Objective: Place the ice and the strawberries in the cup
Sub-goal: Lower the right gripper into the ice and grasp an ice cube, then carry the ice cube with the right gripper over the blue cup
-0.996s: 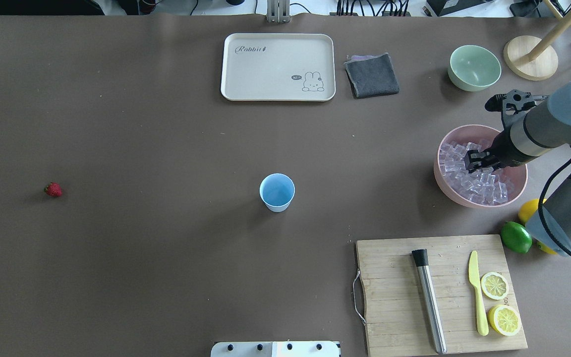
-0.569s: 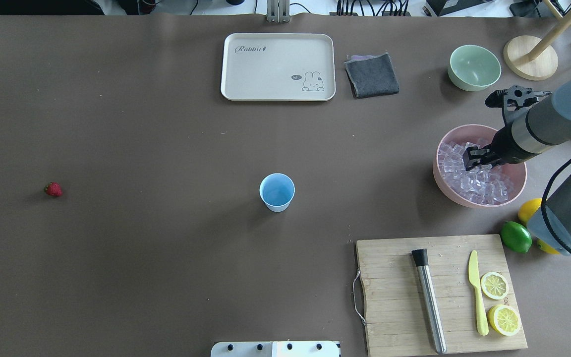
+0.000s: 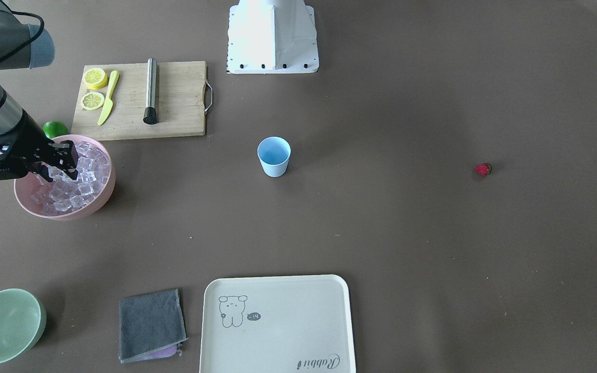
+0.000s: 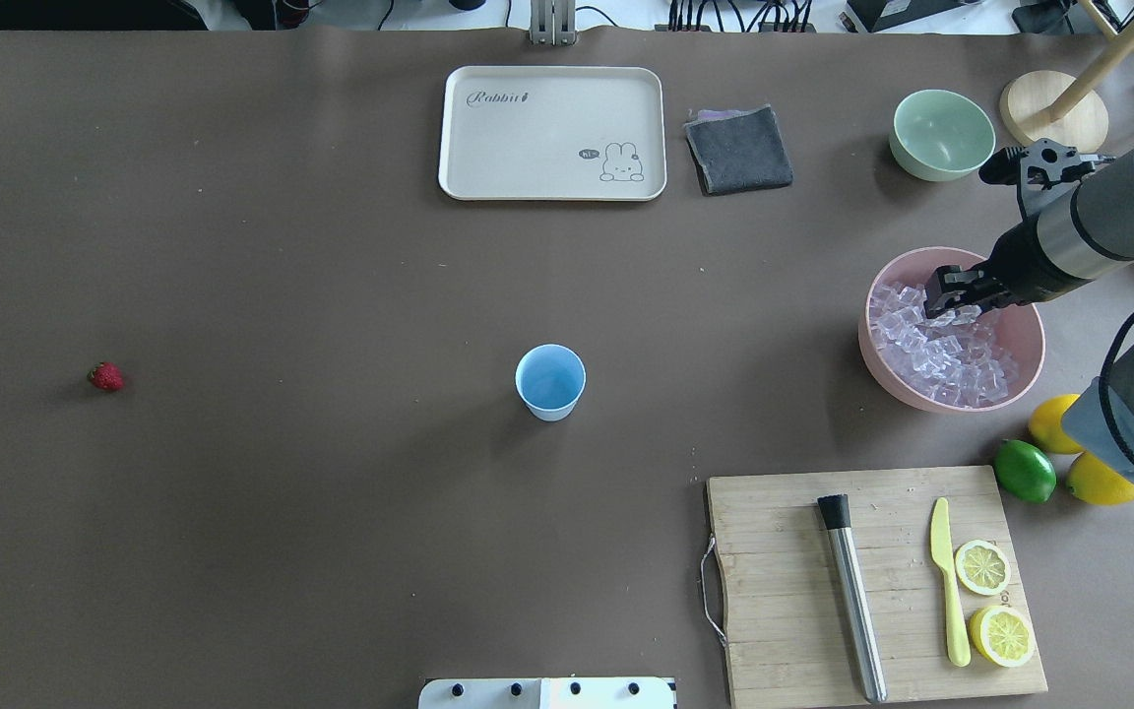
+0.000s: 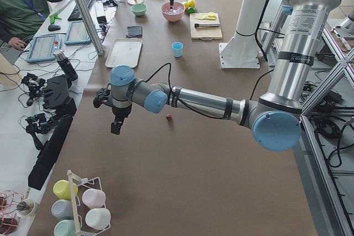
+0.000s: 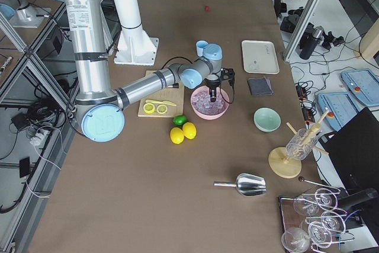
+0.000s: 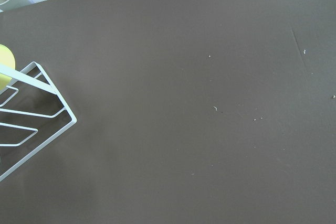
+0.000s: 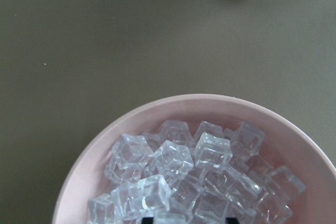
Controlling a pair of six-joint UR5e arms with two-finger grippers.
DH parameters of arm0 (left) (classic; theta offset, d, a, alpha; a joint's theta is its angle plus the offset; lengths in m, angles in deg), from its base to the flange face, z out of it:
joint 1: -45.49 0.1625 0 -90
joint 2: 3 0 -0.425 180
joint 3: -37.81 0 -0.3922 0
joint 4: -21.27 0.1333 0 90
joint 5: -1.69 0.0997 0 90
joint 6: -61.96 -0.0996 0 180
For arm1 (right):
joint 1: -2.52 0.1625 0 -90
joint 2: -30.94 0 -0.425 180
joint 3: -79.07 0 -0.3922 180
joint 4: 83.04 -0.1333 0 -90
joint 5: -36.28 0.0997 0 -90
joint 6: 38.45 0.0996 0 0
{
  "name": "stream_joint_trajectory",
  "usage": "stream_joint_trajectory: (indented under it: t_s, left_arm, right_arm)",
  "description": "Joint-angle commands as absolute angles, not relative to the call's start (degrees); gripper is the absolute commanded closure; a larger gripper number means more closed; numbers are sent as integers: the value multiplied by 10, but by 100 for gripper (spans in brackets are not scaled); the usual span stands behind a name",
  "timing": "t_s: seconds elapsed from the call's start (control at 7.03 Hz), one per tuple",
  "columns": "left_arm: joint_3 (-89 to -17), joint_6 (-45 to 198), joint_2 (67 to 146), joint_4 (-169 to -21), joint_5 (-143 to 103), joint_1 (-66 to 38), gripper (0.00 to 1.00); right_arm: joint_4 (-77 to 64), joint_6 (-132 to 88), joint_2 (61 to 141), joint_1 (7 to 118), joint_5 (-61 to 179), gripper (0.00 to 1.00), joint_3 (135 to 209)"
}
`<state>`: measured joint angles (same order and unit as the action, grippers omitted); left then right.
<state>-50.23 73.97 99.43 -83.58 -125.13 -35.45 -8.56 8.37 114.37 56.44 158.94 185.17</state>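
Note:
The light-blue cup stands upright mid-table, also in the front view. The red strawberry lies alone far to the left. Several clear ice cubes fill the pink bowl at the right. My right gripper hangs over the bowl's far half, just above the ice. Its fingertips show only at the wrist view's bottom edge, with a cube between them. My left gripper hangs over bare table far left of the strawberry. I cannot tell whether it is open.
A cutting board with muddler, yellow knife and lemon halves lies at the near right. A lime and lemons sit beside the pink bowl. A green bowl, grey cloth and tray line the far side.
My right gripper has risen out of the ice and shifted toward the bowl's far rim. The bowl has slid slightly. The cup and strawberry have not moved.

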Motion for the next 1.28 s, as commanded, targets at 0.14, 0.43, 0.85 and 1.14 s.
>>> stream_joint_trajectory:
  t_s: [0.14, 0.43, 0.85, 1.14]
  left_arm:
    - [-501, 740, 997, -836, -1251, -355, 3]
    - [-497, 740, 997, -836, -1251, -355, 3]
    - [-497, 739, 995, -836, -1251, -355, 3]
    - [-490, 738, 995, -837, -1251, -355, 3]
  right_arm:
    - [-82, 89, 1092, 565, 1598, 100, 1855]
    - [-10, 123, 1002, 536, 1592, 100, 1853]
    - [0, 247, 918, 435, 1515, 100, 1851]
    - [-2, 302, 870, 372, 1457, 100, 1835]
